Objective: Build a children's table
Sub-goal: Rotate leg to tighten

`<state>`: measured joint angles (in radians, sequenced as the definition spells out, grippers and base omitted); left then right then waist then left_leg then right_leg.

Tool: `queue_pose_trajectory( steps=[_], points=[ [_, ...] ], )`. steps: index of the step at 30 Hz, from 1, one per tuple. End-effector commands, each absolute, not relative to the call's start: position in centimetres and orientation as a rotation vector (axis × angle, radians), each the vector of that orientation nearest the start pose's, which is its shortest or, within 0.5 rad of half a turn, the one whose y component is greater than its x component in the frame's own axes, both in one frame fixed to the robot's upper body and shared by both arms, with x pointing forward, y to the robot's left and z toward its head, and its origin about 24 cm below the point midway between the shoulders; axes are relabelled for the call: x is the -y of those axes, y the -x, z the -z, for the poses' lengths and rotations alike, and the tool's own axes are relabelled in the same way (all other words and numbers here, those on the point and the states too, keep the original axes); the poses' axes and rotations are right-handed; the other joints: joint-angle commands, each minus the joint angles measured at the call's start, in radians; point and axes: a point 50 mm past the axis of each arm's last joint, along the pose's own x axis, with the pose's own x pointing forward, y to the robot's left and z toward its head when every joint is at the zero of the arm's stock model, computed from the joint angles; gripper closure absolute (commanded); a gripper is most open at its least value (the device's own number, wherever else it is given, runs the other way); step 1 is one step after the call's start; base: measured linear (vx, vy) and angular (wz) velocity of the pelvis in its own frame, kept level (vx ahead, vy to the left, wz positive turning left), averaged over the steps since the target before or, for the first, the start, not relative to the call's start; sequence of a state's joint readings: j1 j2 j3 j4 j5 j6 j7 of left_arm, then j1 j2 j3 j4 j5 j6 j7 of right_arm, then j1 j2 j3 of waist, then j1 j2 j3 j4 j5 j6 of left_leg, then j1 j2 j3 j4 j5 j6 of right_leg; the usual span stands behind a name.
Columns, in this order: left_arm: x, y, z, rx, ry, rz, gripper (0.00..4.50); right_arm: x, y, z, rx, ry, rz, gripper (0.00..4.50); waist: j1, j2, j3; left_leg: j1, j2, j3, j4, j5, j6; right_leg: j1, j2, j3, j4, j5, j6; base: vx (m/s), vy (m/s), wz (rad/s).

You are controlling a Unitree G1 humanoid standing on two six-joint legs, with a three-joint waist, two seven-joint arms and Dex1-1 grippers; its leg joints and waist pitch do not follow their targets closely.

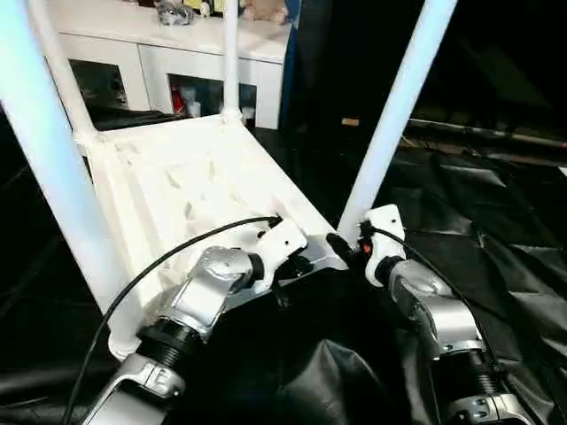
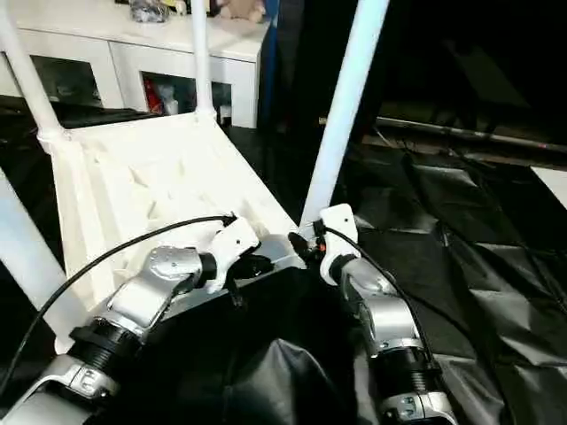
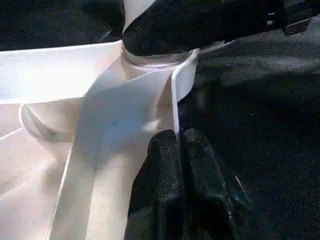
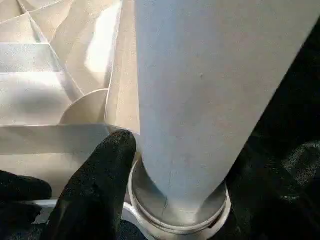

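The children's table lies upside down and tilted, its ribbed white tabletop [image 1: 177, 186] facing me with several white legs standing in the corner sockets. My left gripper [image 1: 306, 257] is shut on the thin near rim of the tabletop [image 3: 172, 95], close to the near right corner. My right gripper [image 1: 347, 248] sits at the base of the near right leg [image 1: 394, 115], right at its socket collar [image 4: 175, 215]; that leg [image 4: 200, 100] rises straight in front of the right wrist camera. Another leg [image 1: 53, 159] stands at the near left, and a further leg [image 1: 230, 53] at the far corner.
A white cabinet [image 1: 159, 53] with glass doors stands behind the table, with small toys on top. Crumpled black sheeting [image 1: 478, 212] covers the floor to the right and in front. Black cables run along both silver forearms.
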<state>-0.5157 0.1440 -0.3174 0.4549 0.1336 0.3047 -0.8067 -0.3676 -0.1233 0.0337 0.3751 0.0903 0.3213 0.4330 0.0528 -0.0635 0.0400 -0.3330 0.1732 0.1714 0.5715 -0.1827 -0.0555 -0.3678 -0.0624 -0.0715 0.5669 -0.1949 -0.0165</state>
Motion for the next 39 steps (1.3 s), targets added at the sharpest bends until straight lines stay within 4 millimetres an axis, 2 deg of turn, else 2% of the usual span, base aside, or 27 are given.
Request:
queue_pose_trajectory(
  steps=[1, 2, 3, 6, 7, 8, 9, 10, 11, 12, 14, 16, 17, 18, 19, 20, 21, 23, 25, 27, 28, 30, 32, 36, 39],
  points=[
    [-4.6, -30.0, -3.2, -0.428, -0.394, 1.18, 4.5, 9.3, -30.0, -2.2, -0.387, -0.037, -0.723, 1.48, -0.005, 0.008, -0.027, 0.019, 0.058, -0.042, -0.08, -0.506, -0.02, -0.005, -0.1, 0.039, -0.11, -0.621, -0.046, 0.0, 0.0, 0.0],
    [-5.5, -30.0, -3.2, -0.442, -0.403, 1.204, 4.5, 10.3, -29.6, -2.5, -0.387, 0.009, -0.816, 1.48, -0.005, 0.009, -0.027, 0.017, 0.058, -0.041, -0.081, -0.498, -0.018, -0.004, -0.101, 0.041, -0.109, -0.611, -0.051, 0.0, 0.0, 0.0],
    [-5.7, -30.0, -3.2, -0.445, -0.406, 1.21, 4.5, 10.6, -29.5, -2.6, -0.389, 0.019, -0.837, 1.48, 0.0, 0.008, -0.03, 0.011, 0.06, -0.041, -0.083, -0.477, -0.011, 0.005, -0.101, 0.043, -0.103, -0.583, -0.053, 0.0, 0.0, 0.0],
    [-6.8, -29.8, -3.4, -0.458, -0.419, 1.27, 4.5, 12.0, -29.0, -3.4, -0.381, 0.059, -0.951, 1.48, 0.01, 0.006, -0.034, 0.003, 0.066, -0.033, -0.085, -0.395, 0.01, 0.011, -0.102, 0.054, -0.09, -0.463, -0.093, 0.0, 0.0, 0.0],
    [-6.8, -29.8, -3.4, -0.458, -0.419, 1.27, 4.5, 12.0, -29.0, -3.4, -0.381, 0.059, -0.951, 1.48, 0.013, 0.01, -0.034, 0.005, 0.067, -0.03, -0.084, -0.385, 0.012, 0.007, -0.101, 0.056, -0.087, -0.439, -0.103, 0.0, 0.0, 0.0],
    [-7.5, -29.7, -3.5, -0.466, -0.427, 1.305, 4.5, 12.7, -28.6, -3.7, -0.381, 0.079, -0.998, 1.48, 0.011, 0.007, -0.034, 0.002, 0.066, -0.027, -0.084, -0.365, 0.016, 0.009, -0.1, 0.057, -0.083, -0.405, -0.124, 0.0, 0.0, 0.0],
    [-8.5, -29.4, -3.6, -0.485, -0.439, 1.362, 4.5, 13.8, -28.2, -4.3, -0.386, 0.102, -1.058, 1.48, 0.018, 0.006, -0.034, 0.001, 0.066, -0.027, -0.082, -0.347, 0.021, 0.015, -0.1, 0.057, -0.08, -0.39, -0.129, 0.0, 0.0, 0.0],
    [-8.8, -29.3, -3.7, -0.489, -0.445, 1.383, 4.5, 14.1, -28.1, -4.5, -0.389, 0.11, -1.077, 1.48, 0.023, 0.006, -0.036, 0.004, 0.068, -0.022, -0.079, -0.33, 0.032, 0.011, -0.099, 0.063, -0.074, -0.36, -0.139, 0.0, 0.0, 0.0],
    [-8.8, -29.3, -3.7, -0.49, -0.446, 1.384, 4.5, 14.2, -28.1, -4.5, -0.389, 0.111, -1.079, 1.48, 0.023, 0.004, -0.035, 0.002, 0.067, -0.021, -0.079, -0.322, 0.037, 0.012, -0.097, 0.064, -0.072, -0.348, -0.144, 0.0, 0.0, 0.0],
    [-9.2, -29.1, -3.7, -0.502, -0.448, 1.407, 4.5, 14.5, -27.9, -4.6, -0.393, 0.119, -1.101, 1.48, 0.026, 0.006, -0.035, 0.003, 0.067, -0.019, -0.077, -0.31, 0.038, 0.011, -0.097, 0.063, -0.069, -0.337, -0.158, 0.0, 0.0, 0.0],
    [-10.0, -28.8, -3.9, -0.507, -0.46, 1.458, 4.5, 15.0, -27.6, -4.9, -0.403, 0.134, -1.149, 1.48, 0.033, 0.005, -0.039, -0.002, 0.067, -0.019, -0.076, -0.273, 0.039, 0.018, -0.096, 0.062, -0.063, -0.306, -0.167, 0.026, -0.015, 0.02],
    [-11.0, -28.3, -4.1, -0.525, -0.456, 1.534, 4.5, 15.6, -26.9, -5.1, -0.436, 0.142, -1.222, 1.48, 0.042, 0.007, -0.041, 0.003, 0.069, -0.014, -0.071, -0.23, 0.048, 0.016, -0.094, 0.064, -0.051, -0.22, -0.193, 0.055, -0.026, 0.06],
    [-11.2, -28.2, -4.2, -0.531, -0.456, 1.546, 4.5, 15.7, -26.7, -5.1, -0.445, 0.143, -1.243, 1.48, 0.042, 0.008, -0.043, 0.0, 0.069, -0.014, -0.07, -0.214, 0.049, 0.019, -0.092, 0.064, -0.045, -0.185, -0.202, 0.059, -0.013, 0.06],
    [-11.5, -28.1, -4.2, -0.539, -0.456, 1.549, 4.5, 15.8, -26.5, -5.2, -0.454, 0.149, -1.259, 1.48, 0.044, 0.006, -0.049, -0.004, 0.069, -0.014, -0.066, -0.163, 0.06, 0.024, -0.09, 0.063, -0.03, -0.092, -0.22, 0.059, -0.013, 0.06],
    [-11.7, -28.1, -4.3, -0.547, -0.458, 1.549, 4.5, 15.8, -26.4, -5.2, -0.461, 0.152, -1.274, 1.48, 0.045, 0.008, -0.052, -0.007, 0.067, -0.012, -0.06, -0.11, 0.076, 0.024, -0.087, 0.062, -0.018, 0.004, -0.242, 0.0, 0.0, 0.0],
    [-11.9, -28.1, -4.3, -0.554, -0.459, 1.552, 4.5, 15.8, -26.2, -5.2, -0.466, 0.151, -1.288, 1.48, 0.044, 0.007, -0.051, -0.008, 0.067, -0.011, -0.06, -0.095, 0.085, 0.025, -0.087, 0.062, -0.017, 0.03, -0.251, 0.0, 0.0, 0.0],
    [-12.0, -28.1, -4.3, -0.558, -0.46, 1.554, 4.5, 15.8, -26.1, -5.2, -0.47, 0.15, -1.298, 1.48, 0.047, 0.007, -0.049, -0.008, 0.067, -0.011, -0.059, -0.094, 0.093, 0.026, -0.087, 0.061, -0.017, 0.039, -0.259, 0.0, 0.0, 0.0],
    [-12.3, -28.0, -4.3, -0.572, -0.456, 1.567, 4.5, 15.8, -25.9, -5.2, -0.479, 0.14, -1.323, 1.48, 0.048, 0.007, -0.046, -0.008, 0.068, -0.012, -0.062, -0.125, 0.085, 0.028, -0.091, 0.059, -0.022, -0.019, -0.257, 0.0, 0.0, 0.0],
    [-12.4, -27.9, -4.4, -0.575, -0.451, 1.573, 4.5, 15.7, -25.8, -5.2, -0.485, 0.133, -1.34, 1.48, 0.049, 0.006, -0.041, -0.006, 0.07, -0.012, -0.067, -0.18, 0.06, 0.026, -0.093, 0.06, -0.034, -0.123, -0.236, 0.0, 0.0, 0.0],
    [-12.4, -27.9, -4.4, -0.574, -0.45, 1.576, 4.5, 15.6, -25.7, -5.2, -0.488, 0.132, -1.346, 1.78, 0.048, 0.007, -0.039, -0.004, 0.071, -0.015, -0.071, -0.214, 0.036, 0.024, -0.093, 0.061, -0.04, -0.201, -0.215, 0.0, 0.0, 0.0],
    [-12.4, -27.8, -4.5, -0.571, -0.447, 1.581, 4.5, 15.5, -25.6, -5.1, -0.496, 0.126, -1.359, 1.78, 0.048, 0.008, -0.039, -0.003, 0.071, -0.015, -0.072, -0.219, 0.033, 0.023, -0.093, 0.061, -0.041, -0.212, -0.211, 0.0, 0.0, 0.0],
    [-12.3, -27.7, -4.5, -0.57, -0.445, 1.584, 4.5, 15.5, -25.5, -5.1, -0.502, 0.121, -1.367, 1.81, 0.048, 0.009, -0.038, -0.002, 0.071, -0.015, -0.072, -0.23, 0.023, 0.022, -0.094, 0.062, -0.043, -0.229, -0.204, 0.0, 0.0, 0.0],
    [-12.3, -27.7, -4.5, -0.57, -0.445, 1.585, 4.5, 15.5, -25.5, -5.1, -0.503, 0.119, -1.369, 2.08, 0.047, 0.008, -0.04, -0.002, 0.072, -0.016, -0.072, -0.222, 0.022, 0.022, -0.093, 0.062, -0.041, -0.213, -0.203, 0.0, 0.0, 0.0],
    [-12.2, -27.7, -4.5, -0.567, -0.445, 1.588, 4.5, 15.4, -25.3, -5.1, -0.51, 0.109, -1.376, 2.3, 0.048, 0.007, -0.042, -0.006, 0.069, -0.015, -0.069, -0.181, 0.031, 0.026, -0.092, 0.062, -0.034, -0.145, -0.211, 0.0, 0.0, 0.0],
    [-12.1, -27.7, -4.6, -0.56, -0.439, 1.581, 4.5, 15.4, -25.2, -5.0, -0.512, 0.103, -1.37, 2.37, 0.048, 0.007, -0.043, -0.007, 0.069, -0.015, -0.068, -0.174, 0.037, 0.027, -0.092, 0.062, -0.033, -0.139, -0.215, 0.0, 0.0, 0.0]
  ],
)
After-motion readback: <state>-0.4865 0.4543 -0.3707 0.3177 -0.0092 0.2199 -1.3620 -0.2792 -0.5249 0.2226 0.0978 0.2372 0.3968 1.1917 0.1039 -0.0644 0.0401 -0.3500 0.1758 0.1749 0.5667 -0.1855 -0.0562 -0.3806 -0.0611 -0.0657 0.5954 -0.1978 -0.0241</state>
